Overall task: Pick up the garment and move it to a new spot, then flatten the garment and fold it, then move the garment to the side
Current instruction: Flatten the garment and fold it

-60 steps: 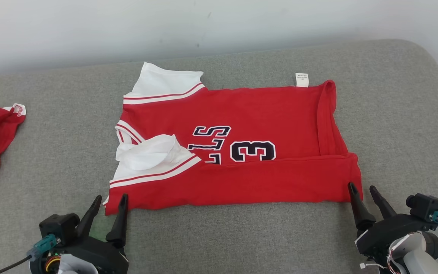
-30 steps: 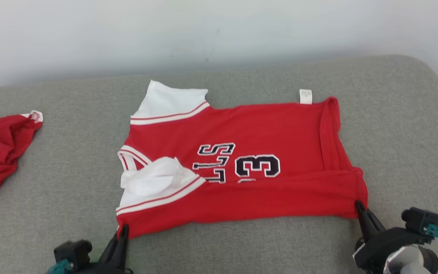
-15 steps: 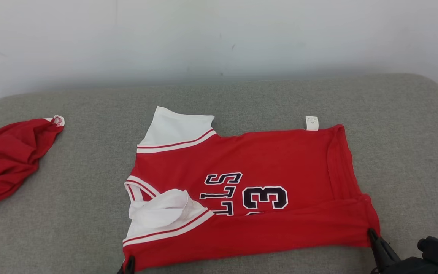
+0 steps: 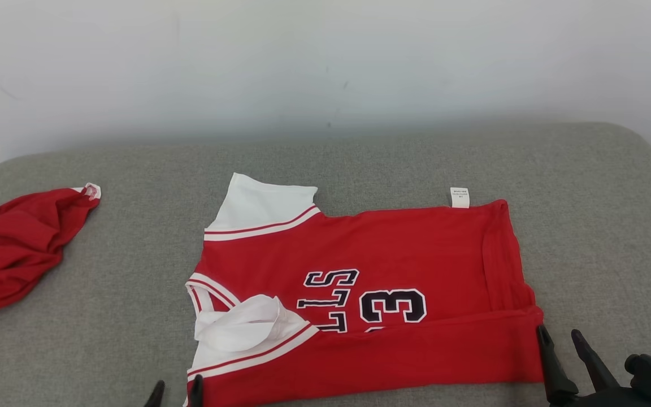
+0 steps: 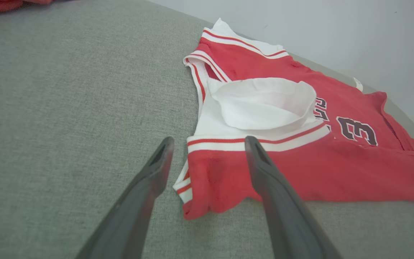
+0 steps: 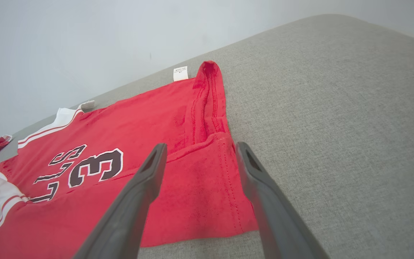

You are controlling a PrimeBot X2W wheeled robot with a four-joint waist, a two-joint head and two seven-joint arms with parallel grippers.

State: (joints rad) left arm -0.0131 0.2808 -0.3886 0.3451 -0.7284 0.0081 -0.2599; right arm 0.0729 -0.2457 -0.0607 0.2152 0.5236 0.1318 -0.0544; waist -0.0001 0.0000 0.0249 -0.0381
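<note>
The red jersey (image 4: 393,249) lies flat on the grey padded worktop (image 4: 602,226), long axis running left to right, its near strip folded over. The left gripper (image 4: 176,391) stands spread and empty at the jersey's near shoulder-end corner, the right gripper (image 4: 558,334) likewise at its near hem corner, each arm equally close

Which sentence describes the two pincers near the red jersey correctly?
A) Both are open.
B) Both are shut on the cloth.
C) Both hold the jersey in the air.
A: the left pincer and the right pincer each stand wide open at a near corner of the red jersey, which lies on the grey cushion.
</note>
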